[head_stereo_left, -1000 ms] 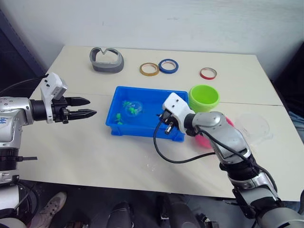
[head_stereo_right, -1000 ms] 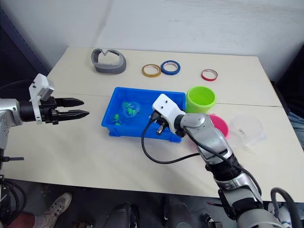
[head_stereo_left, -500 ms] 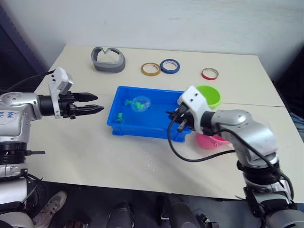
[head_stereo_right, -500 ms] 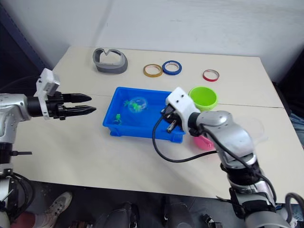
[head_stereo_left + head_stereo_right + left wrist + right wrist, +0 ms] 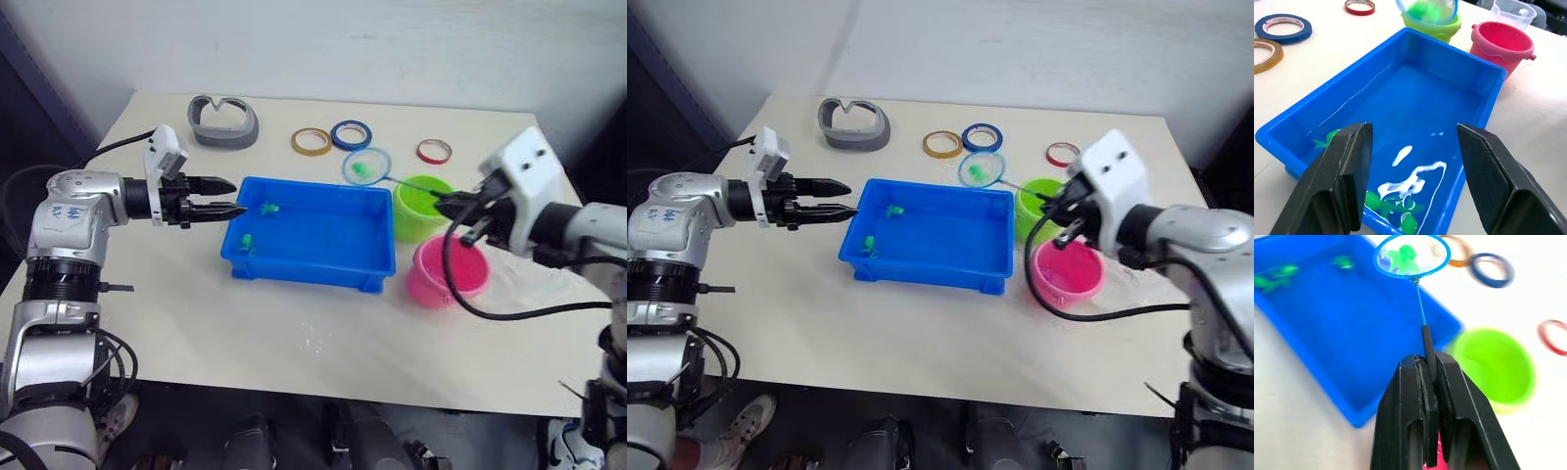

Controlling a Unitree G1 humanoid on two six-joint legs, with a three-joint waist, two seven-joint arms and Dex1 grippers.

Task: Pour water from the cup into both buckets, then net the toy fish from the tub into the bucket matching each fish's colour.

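Observation:
The blue tub (image 5: pixel 310 278) holds water and two green toy fish (image 5: pixel 268 208) near its left end. My right gripper (image 5: pixel 448 207) is shut on the net's dark stick (image 5: pixel 1426 335). The net's light blue hoop (image 5: pixel 366 166) hangs in the air over the tub's far right corner, with a green fish (image 5: pixel 1403 258) in its mesh. The lime green bucket (image 5: pixel 419 211) stands just right of the hoop, and the pink bucket (image 5: pixel 446 276) is in front of it. The clear cup (image 5: pixel 1513 11) stands beyond the pink bucket. My left gripper (image 5: pixel 238 196) is open at the tub's left rim.
At the back of the table lie a yellow tape ring (image 5: pixel 309 142), a blue tape ring (image 5: pixel 350 134) and a red tape ring (image 5: pixel 430 151). A grey curved object (image 5: pixel 222 122) sits at the back left. Bare tabletop lies in front of the tub.
My right arm has lifted the net out of the tub with a green fish in it and swung it right and back. My left gripper has moved right to the tub's rim.

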